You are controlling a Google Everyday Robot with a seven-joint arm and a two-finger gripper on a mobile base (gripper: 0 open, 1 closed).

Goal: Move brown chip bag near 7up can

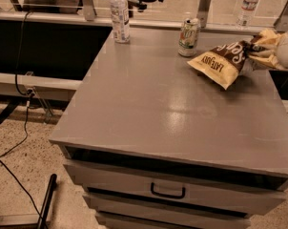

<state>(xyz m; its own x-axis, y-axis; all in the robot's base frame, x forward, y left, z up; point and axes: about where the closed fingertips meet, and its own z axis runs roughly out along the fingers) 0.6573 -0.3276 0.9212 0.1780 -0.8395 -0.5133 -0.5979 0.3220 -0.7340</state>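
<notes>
The brown chip bag (223,62) is brown and cream-yellow and hangs tilted over the back right of the grey cabinet top (172,109), its lower corner close to the surface. My gripper (261,50) comes in from the right edge and is shut on the bag's crumpled top end. The 7up can (188,37), green and white with a silver top, stands upright at the back of the top. It is just left of the bag with a small gap between them.
A clear water bottle (119,14) stands at the back left of the top. Another bottle (247,5) stands behind on the far ledge. Metal posts (205,4) rise along the back edge. Drawers with a black handle (168,192) are below. Cables lie on the floor at left.
</notes>
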